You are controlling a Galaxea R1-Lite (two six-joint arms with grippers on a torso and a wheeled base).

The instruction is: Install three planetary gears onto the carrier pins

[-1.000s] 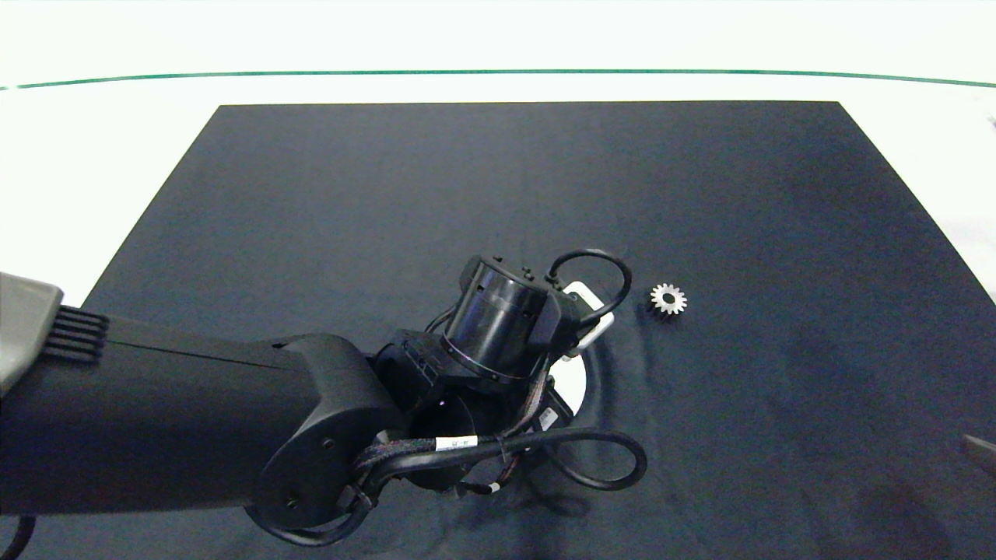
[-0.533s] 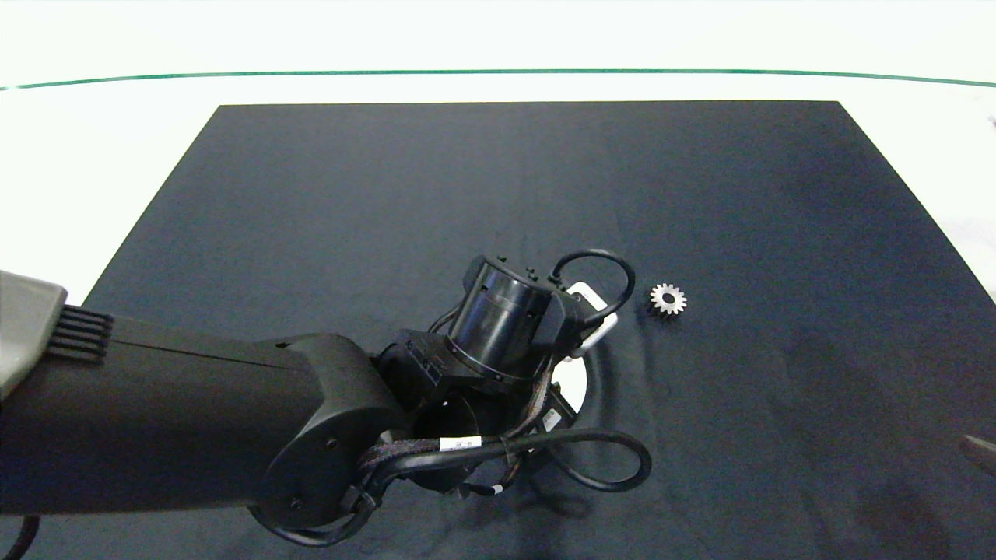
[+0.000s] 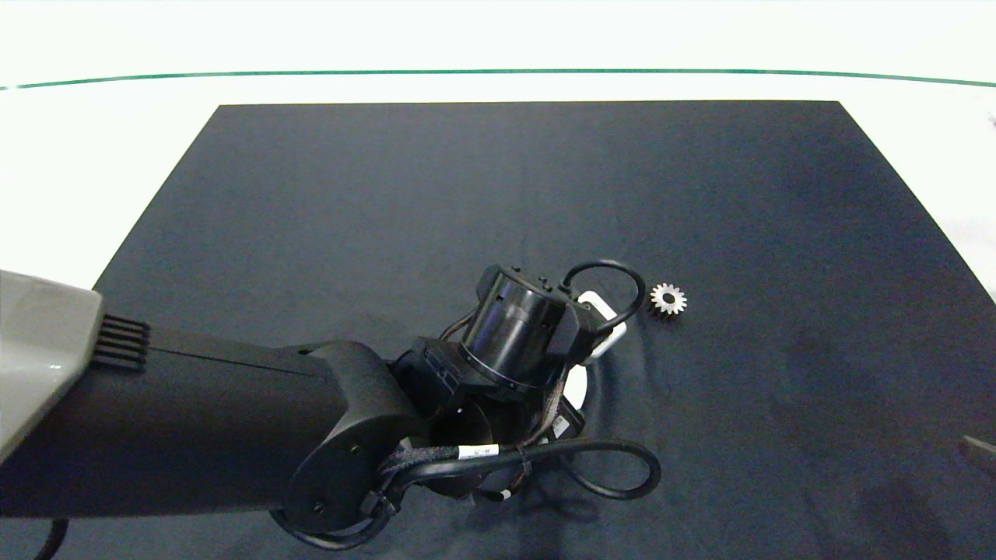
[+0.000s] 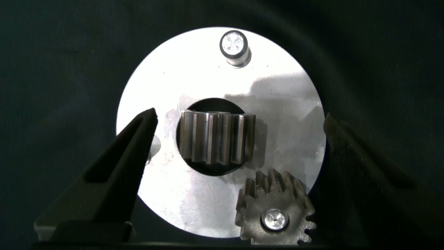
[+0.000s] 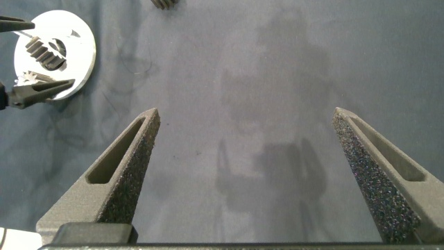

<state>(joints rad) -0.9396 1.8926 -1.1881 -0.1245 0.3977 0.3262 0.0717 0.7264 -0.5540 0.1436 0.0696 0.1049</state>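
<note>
In the left wrist view, the white carrier disc (image 4: 277, 90) lies on the dark mat. One planetary gear (image 4: 274, 215) sits on a carrier pin. Another pin (image 4: 234, 47) stands bare. A second gear (image 4: 217, 137) lies on its edge in the disc's central hole. My left gripper (image 4: 239, 121) hangs open over the disc, one finger at each side, gripping nothing. A third gear (image 3: 668, 299) lies flat on the mat to the right of the left arm. My right gripper (image 5: 244, 114) is open over bare mat, far right.
The left arm hides most of the disc (image 3: 576, 383) in the head view. A black mat (image 3: 498, 194) covers the white table, whose far edge carries a green line. The right wrist view shows the disc (image 5: 69, 42) far off with the left fingers around it.
The left arm has shifted a little to the right and toward the near edge. The loose gear on the mat has not moved.
</note>
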